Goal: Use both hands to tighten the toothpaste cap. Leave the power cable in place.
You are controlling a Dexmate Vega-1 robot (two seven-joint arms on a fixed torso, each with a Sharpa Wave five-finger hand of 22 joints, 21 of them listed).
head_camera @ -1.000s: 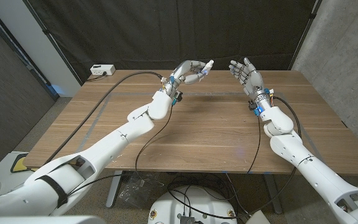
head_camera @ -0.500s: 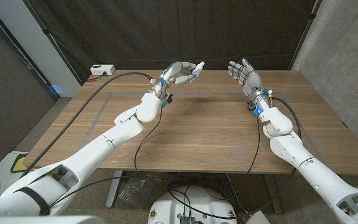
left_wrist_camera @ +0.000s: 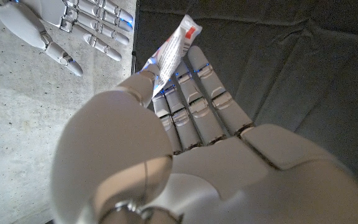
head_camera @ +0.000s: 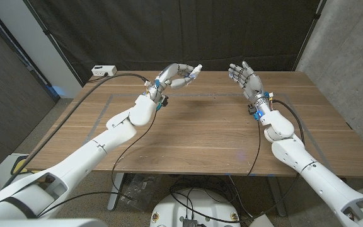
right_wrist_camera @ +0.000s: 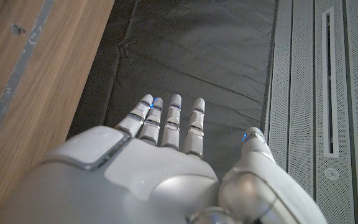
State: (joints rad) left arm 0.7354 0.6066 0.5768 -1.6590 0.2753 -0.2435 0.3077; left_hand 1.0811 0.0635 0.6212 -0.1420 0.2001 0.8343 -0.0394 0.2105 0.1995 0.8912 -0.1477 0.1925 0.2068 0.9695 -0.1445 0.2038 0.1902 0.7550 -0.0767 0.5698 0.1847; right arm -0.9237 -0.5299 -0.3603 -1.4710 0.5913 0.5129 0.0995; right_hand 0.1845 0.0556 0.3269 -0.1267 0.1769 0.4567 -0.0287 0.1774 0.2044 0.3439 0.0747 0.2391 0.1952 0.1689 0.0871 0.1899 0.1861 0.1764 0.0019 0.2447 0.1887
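The left hand (head_camera: 176, 75) is pinching the toothpaste tube (head_camera: 194, 70) above the table's far edge; the right hand (head_camera: 244, 77) is waiting spread, empty. A loose pinch could let the tube twist free.

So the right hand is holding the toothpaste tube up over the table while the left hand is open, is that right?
Not quite: the hands are swapped. The left hand holds the toothpaste tube, and the right hand is open, its fingers spread. The head view shows it.

table (head_camera: 194, 132): matt wood grain | hands (head_camera: 176, 75): glossy white plastic, metal segments | toothpaste tube (left_wrist_camera: 169, 56): shiny crinkled foil-plastic | backdrop (head_camera: 169, 31): black creased cloth
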